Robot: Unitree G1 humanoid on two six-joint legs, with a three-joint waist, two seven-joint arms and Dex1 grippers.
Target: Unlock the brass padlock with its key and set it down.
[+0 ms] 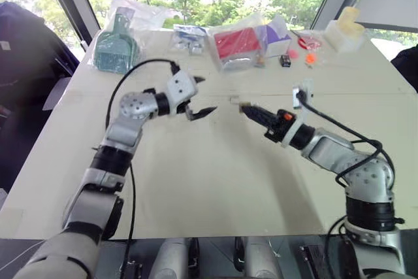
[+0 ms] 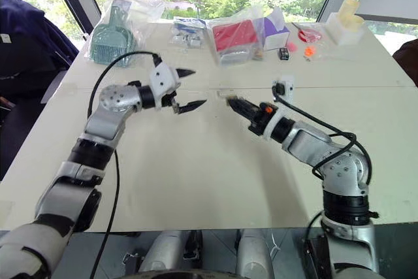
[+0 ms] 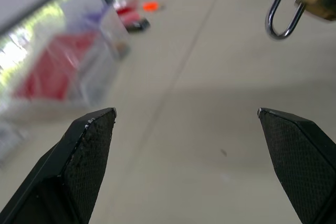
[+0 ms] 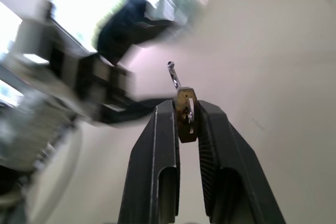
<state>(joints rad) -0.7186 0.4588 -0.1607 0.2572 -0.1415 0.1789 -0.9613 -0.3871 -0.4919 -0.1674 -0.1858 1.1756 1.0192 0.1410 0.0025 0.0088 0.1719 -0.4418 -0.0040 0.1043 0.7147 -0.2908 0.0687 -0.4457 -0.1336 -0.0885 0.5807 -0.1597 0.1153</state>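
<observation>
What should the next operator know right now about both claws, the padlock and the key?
Left claw: open, empty, above the table.
Right claw: shut on the small yellow-gold brass padlock, held in the air.
Padlock: its thin silvery shackle appears swung open, so unlocking looks done.
Key: I cannot find it.
Left to do: set the padlock down on the table.

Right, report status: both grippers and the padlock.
Left gripper open, empty. Right gripper shut on brass padlock, held above the table. Shackle swung open. Nothing between the grippers.
</observation>
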